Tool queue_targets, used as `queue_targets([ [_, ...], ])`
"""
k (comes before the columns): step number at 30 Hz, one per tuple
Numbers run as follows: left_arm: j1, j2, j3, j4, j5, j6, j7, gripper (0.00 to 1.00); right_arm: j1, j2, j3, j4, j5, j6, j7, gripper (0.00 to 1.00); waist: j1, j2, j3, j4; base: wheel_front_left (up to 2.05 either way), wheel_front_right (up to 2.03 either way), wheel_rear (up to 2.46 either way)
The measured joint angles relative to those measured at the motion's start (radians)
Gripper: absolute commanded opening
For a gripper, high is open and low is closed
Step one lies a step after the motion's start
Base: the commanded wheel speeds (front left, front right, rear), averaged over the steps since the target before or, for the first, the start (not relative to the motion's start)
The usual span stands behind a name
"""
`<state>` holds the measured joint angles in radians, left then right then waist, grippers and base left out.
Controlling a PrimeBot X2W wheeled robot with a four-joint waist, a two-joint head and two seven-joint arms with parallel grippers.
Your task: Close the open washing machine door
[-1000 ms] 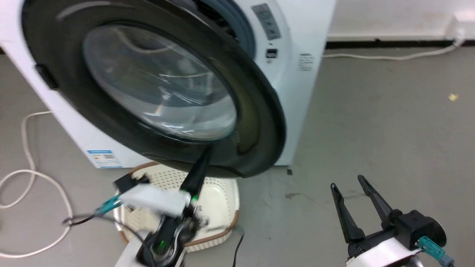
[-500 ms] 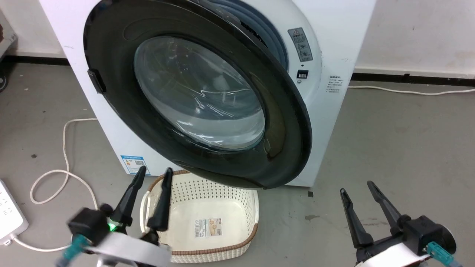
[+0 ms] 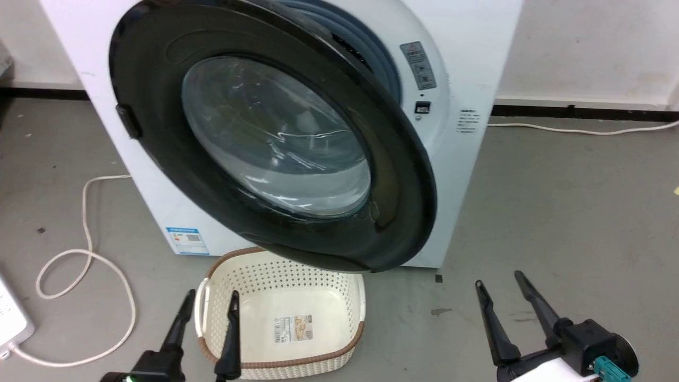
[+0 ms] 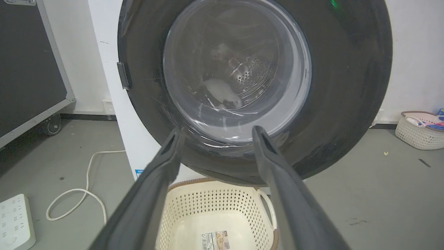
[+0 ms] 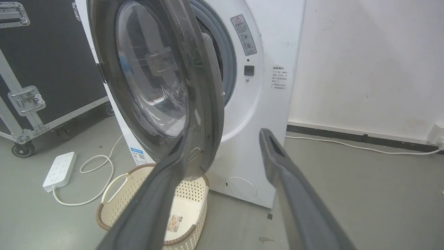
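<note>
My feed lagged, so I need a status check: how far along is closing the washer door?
Done: nothing finished; the washing machine door hangs ajar, the grey gasket showing in the gap at its free edge. In hand: nothing; the left claw and right claw are both open, low and off the door. Left: push the door flush against the washing machine.

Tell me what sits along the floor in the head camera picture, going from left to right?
White power strip → looped white cable → cream laundry basket → right gripper.
</note>
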<state>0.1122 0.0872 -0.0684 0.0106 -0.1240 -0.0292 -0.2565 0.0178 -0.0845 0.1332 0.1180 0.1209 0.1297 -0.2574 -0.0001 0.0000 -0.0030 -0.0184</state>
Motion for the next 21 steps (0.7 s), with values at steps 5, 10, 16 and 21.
queue_targets([
  [5,-0.001,-0.014,-0.004,0.015,0.008,-0.013,0.000,1.00,-0.004,-0.034,0.046,-0.033,0.005,0.000,0.000,0.00,0.0001,0.0000,0.004,0.040,0.00,0.00,0.00],
  [10,-0.029,-0.024,-0.042,0.026,0.036,-0.027,0.000,1.00,-0.117,-0.145,0.205,0.001,0.029,0.000,0.008,0.00,0.0001,0.0000,0.031,0.101,0.00,0.00,0.00],
  [16,-0.072,-0.034,-0.083,0.029,0.043,-0.026,0.000,1.00,-0.306,-0.230,0.318,0.083,0.120,0.000,0.054,0.00,0.0002,0.0000,0.080,0.142,0.00,0.00,0.00],
  [21,-0.105,-0.035,-0.113,0.029,0.043,-0.021,0.000,1.00,-0.476,-0.299,0.375,0.225,0.202,0.000,0.091,0.00,0.0003,0.0001,0.122,0.183,0.00,0.00,0.00],
])
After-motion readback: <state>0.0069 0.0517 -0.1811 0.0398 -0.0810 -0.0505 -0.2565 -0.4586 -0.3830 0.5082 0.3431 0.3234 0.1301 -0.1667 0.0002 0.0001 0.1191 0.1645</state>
